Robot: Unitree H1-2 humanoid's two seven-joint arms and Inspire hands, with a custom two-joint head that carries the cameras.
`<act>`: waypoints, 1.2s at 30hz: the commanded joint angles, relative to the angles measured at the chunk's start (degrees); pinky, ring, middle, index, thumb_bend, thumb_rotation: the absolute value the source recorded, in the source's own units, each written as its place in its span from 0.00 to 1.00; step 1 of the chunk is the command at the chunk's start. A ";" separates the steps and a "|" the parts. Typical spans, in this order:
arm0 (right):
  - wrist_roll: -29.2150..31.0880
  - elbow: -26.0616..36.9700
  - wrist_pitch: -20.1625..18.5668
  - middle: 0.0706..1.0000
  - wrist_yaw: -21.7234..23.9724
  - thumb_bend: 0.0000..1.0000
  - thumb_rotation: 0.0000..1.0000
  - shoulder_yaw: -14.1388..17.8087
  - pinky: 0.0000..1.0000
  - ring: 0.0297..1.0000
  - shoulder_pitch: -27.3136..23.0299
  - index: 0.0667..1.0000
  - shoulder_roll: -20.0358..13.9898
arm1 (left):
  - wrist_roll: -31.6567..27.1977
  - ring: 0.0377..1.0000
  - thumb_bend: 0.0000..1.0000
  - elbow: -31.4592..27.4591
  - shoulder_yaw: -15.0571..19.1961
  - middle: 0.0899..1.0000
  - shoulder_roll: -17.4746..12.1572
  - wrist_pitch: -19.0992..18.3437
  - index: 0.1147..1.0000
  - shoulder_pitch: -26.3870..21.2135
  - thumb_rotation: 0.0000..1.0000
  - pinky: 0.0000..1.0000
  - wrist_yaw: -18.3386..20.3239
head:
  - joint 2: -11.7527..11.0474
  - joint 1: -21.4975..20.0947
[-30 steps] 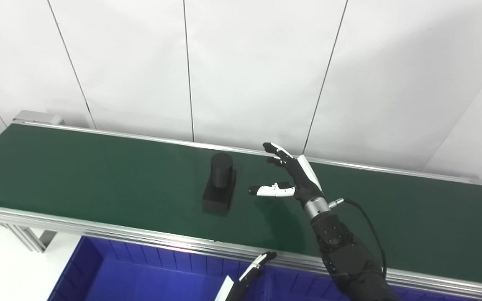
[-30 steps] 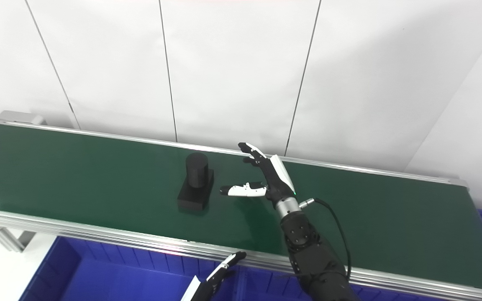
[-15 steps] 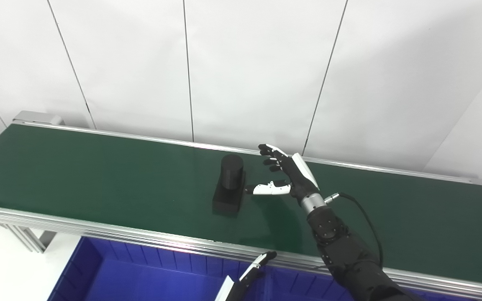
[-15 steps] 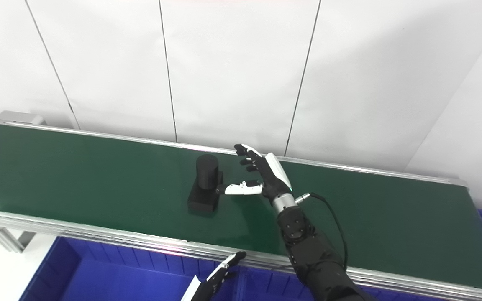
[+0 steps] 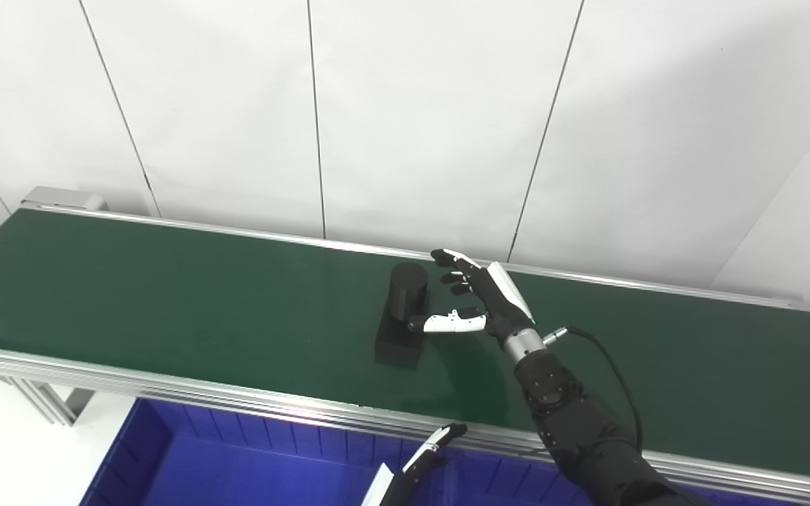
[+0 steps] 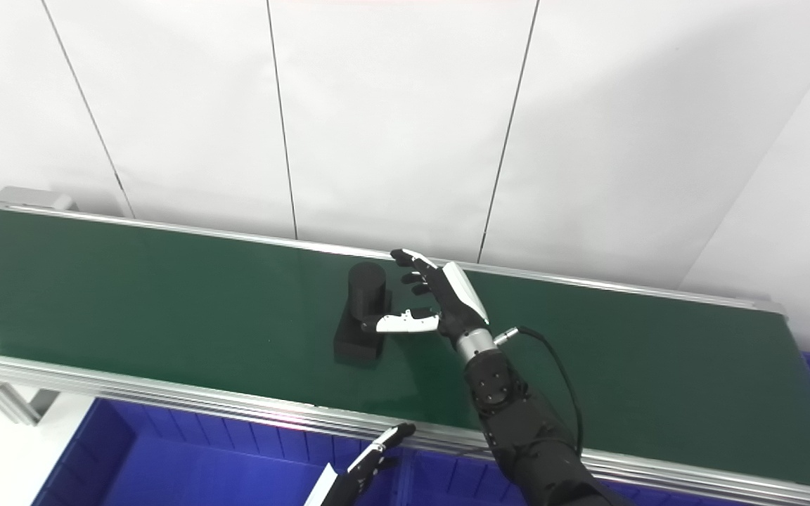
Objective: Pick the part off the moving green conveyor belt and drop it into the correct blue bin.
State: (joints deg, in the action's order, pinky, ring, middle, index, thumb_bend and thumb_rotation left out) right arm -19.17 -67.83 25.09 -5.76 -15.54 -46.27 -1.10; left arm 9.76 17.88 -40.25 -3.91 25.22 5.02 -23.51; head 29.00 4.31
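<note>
White wall panels back the green conveyor belt (image 5: 166,295), with blue bins (image 5: 236,464) along its near edge. The black part (image 5: 403,313), a cylinder standing on a flat block, sits on the belt just at the right hand (image 5: 479,302), whose fingers (image 5: 447,256) are spread and hold nothing; the thumb lies across the block side. Risk: closing late as the belt carries the part could knock the cylinder over or nudge it aside. The left hand (image 5: 422,453) waits low over the bins; only its fingertips show, so its state is unclear.
</note>
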 commanded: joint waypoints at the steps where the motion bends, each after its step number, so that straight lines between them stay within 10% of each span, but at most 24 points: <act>1: 0.03 1.37 1.73 0.85 -0.91 1.00 0.40 -0.20 0.74 0.79 -3.07 0.84 0.28 | 0.62 0.95 0.79 -2.51 -1.97 0.94 3.33 1.70 0.88 2.28 0.90 0.86 -0.18 | 0.05 0.00; 12: -0.66 0.47 1.63 0.85 -1.45 1.00 0.42 -0.71 0.72 0.78 -3.12 0.83 -0.09 | 1.00 0.94 0.77 -2.92 -2.21 0.94 2.88 1.70 0.88 2.27 0.90 0.86 -0.54 | -0.05 -0.22; 18: 0.34 -0.43 0.74 0.80 -0.98 0.96 0.39 0.32 0.55 0.66 -3.23 0.80 0.12 | 0.56 0.94 0.79 -3.38 -1.86 0.94 2.90 1.70 0.88 2.65 0.90 0.86 0.19 | 0.08 -0.40; 26: 1.61 -2.06 -2.02 0.46 -1.98 0.56 0.03 1.82 0.26 0.31 -3.56 0.49 0.71 | 0.62 0.95 0.80 -3.67 -1.69 0.94 2.81 1.70 0.88 2.92 0.90 0.87 0.34 | 0.23 -0.66; 36: -1.19 -1.97 -2.34 0.38 -4.93 0.52 0.00 -0.23 0.22 0.26 -3.18 0.50 -0.21 | 0.62 0.95 0.79 -3.76 -1.73 0.95 2.70 1.70 0.88 2.83 0.90 0.88 0.44 | 0.31 -1.23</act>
State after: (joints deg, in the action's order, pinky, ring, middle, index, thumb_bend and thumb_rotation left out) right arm -19.80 -70.54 22.67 -9.95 -15.46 -46.90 -1.23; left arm 9.74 16.69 -40.12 -4.17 25.22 5.43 -23.17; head 29.27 3.08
